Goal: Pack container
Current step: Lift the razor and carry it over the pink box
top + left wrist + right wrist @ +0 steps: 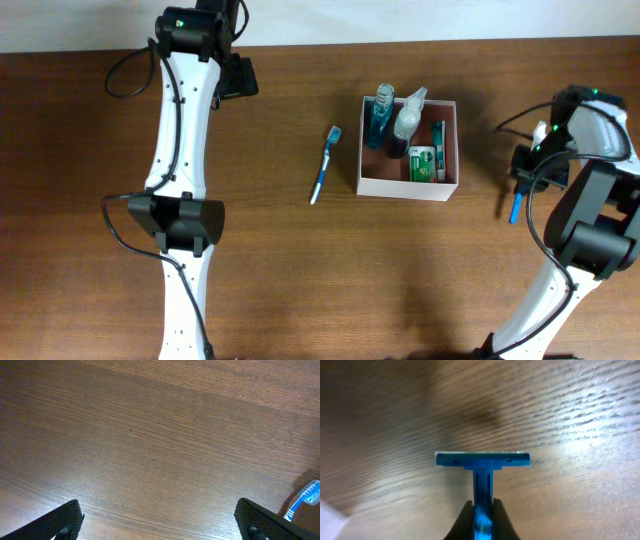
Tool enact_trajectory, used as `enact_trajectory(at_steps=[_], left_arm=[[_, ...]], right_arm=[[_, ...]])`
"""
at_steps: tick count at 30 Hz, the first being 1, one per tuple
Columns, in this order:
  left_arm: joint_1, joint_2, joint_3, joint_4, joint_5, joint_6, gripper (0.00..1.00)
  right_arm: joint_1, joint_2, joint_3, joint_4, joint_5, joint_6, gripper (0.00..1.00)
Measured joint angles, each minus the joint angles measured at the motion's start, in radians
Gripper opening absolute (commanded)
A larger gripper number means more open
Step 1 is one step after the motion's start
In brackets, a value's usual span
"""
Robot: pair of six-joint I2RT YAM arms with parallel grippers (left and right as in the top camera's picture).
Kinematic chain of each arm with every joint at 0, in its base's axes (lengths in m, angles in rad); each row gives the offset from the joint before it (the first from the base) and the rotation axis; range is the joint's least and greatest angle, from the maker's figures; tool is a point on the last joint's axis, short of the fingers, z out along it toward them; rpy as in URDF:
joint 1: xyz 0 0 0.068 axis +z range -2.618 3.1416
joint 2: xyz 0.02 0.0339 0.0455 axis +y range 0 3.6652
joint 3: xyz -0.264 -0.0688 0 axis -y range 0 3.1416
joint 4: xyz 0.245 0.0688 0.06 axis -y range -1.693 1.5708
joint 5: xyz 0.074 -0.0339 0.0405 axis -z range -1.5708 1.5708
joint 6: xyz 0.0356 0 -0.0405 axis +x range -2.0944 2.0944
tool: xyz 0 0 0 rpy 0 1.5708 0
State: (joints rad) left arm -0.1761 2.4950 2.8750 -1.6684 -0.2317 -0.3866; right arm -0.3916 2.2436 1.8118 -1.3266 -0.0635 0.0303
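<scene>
- The container [405, 189], a square open-topped box with white outer walls and a pink inside, sits on the brown wooden bench [300, 270] a little right of centre in the overhead view.
- Inside it, a blue bottle [379, 120] and a white spray bottle [408, 118] lie side by side in the upper part. A green packet [423, 163] lies near the lower right corner, and a slim dark item [439, 150] I cannot identify runs along the right wall.
- A blue-and-white toothbrush [324, 165] lies on the bench just left of the container, apart from it, with its head toward the top of the frame. Its head also shows at the lower right edge of the left wrist view.
- The right claw [520, 188] is at the right side of the overhead view, well apart from the container. It is clamped on the handle of a blue razor [482, 460], whose flat head points away from the wrist camera, above the bench.
- The left claw [160, 522] is at the upper left of the overhead view. Its jaws stand wide apart with nothing between them, only bare bench below.
</scene>
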Motion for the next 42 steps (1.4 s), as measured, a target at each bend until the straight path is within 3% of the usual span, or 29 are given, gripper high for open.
enact_trajectory(at_steps=[7, 14, 26, 30, 35, 40, 42], left_arm=[[0.0, 0.0, 0.0, 0.0, 0.0, 0.0, 0.99], [0.0, 0.0, 0.0, 0.0, 0.0, 0.0, 0.99], [0.0, 0.0, 0.0, 0.0, 0.0, 0.0, 0.99], [0.0, 0.0, 0.0, 0.0, 0.0, 0.0, 0.99], [0.0, 0.0, 0.0, 0.0, 0.0, 0.0, 0.99], [0.0, 0.0, 0.0, 0.0, 0.0, 0.0, 0.99], [0.0, 0.0, 0.0, 0.0, 0.0, 0.0, 0.99]], right_arm=[[0.029, 0.0, 0.24, -0.168, -0.099, 0.002, 0.04], [0.154, 0.0, 0.488, -0.256, -0.146, 0.008, 0.04], [0.372, -0.001, 0.509, -0.213, -0.144, 0.012, 0.06], [0.38, -0.001, 0.509, -0.213, -0.138, 0.015, 0.17], [0.38, -0.001, 0.509, -0.212, -0.122, 0.017, 0.41], [0.38, -0.001, 0.509, -0.211, -0.099, 0.019, 0.77], [0.38, -0.001, 0.509, -0.206, -0.087, 0.018, 0.87]])
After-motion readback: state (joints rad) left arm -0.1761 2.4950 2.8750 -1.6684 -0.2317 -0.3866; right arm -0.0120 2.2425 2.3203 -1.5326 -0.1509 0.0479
